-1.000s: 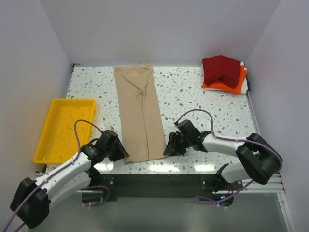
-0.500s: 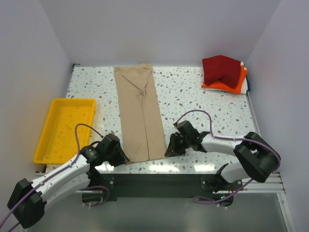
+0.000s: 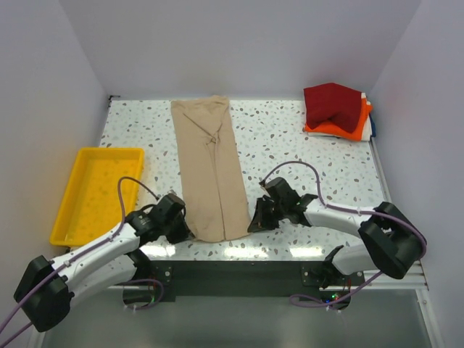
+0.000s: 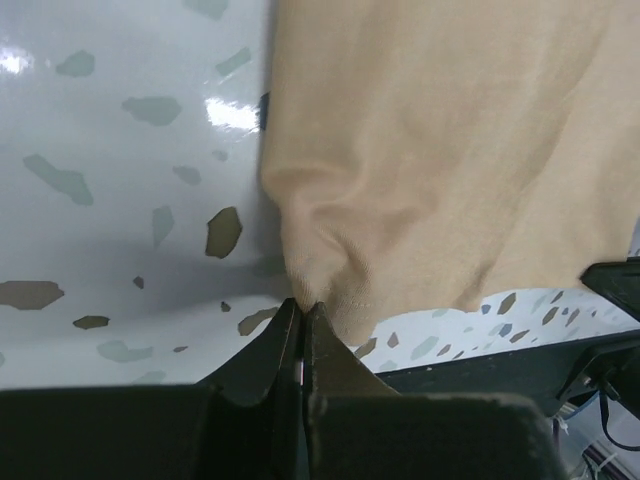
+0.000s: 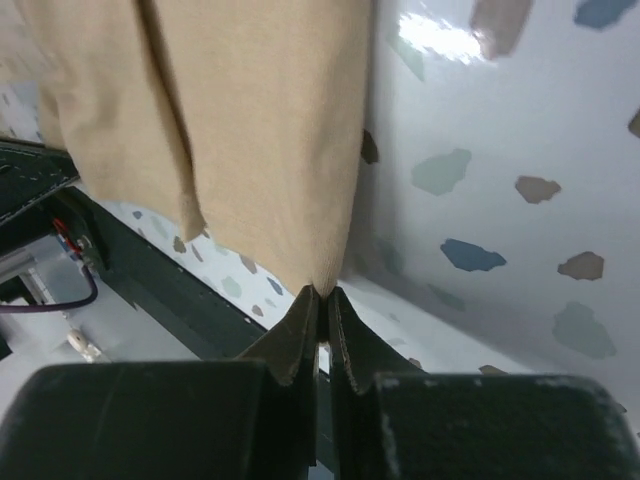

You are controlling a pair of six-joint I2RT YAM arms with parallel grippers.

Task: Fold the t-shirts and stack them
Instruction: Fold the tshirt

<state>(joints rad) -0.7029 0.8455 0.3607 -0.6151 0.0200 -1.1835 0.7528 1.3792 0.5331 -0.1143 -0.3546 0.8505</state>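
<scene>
The tan t-shirt (image 3: 210, 163) lies folded into a long narrow strip from the table's far edge to the near edge. My left gripper (image 3: 185, 230) is shut on its near left corner, pinching the hem (image 4: 330, 285). My right gripper (image 3: 251, 225) is shut on its near right corner (image 5: 320, 270). Both near corners are lifted slightly off the table. The dark red t-shirt (image 3: 331, 106) lies folded on top of the bright orange t-shirt (image 3: 348, 129) at the far right corner.
A yellow plastic tray (image 3: 94, 193) stands at the left edge of the speckled table (image 3: 304, 156). Grey walls close in the table at the back and both sides. The table's near edge and the dark base rail (image 3: 232, 272) lie just on the near side of both grippers.
Both grippers have closed on the shirt's near corners and risen slightly; the near hem has stayed about where it was.
</scene>
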